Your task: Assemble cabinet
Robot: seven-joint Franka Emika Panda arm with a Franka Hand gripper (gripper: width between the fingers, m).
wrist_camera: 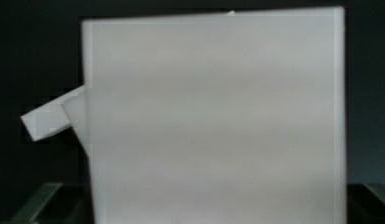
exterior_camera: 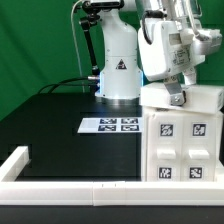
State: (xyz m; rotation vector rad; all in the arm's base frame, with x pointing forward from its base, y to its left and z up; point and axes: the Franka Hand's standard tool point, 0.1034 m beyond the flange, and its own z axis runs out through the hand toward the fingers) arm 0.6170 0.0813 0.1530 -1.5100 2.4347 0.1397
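Cabinet (exterior_camera: 180,140) with four visible tags, one gripper (exterior_camera: 176,97) above it

Hidden and cut-off parts

The gripper's fingertips (exterior_camera: 176,97) sit in view at the cabinet (exterior_camera: 183,135) top, gripping the white piece there; the cabinet runs off the exterior view's right edge, and its face (wrist_camera: 210,120) is blurred in the wrist view.

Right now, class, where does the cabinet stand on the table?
In the exterior view the cabinet stands upright at the right side, directly under the gripper, just right of the marker board and behind the white border rail.
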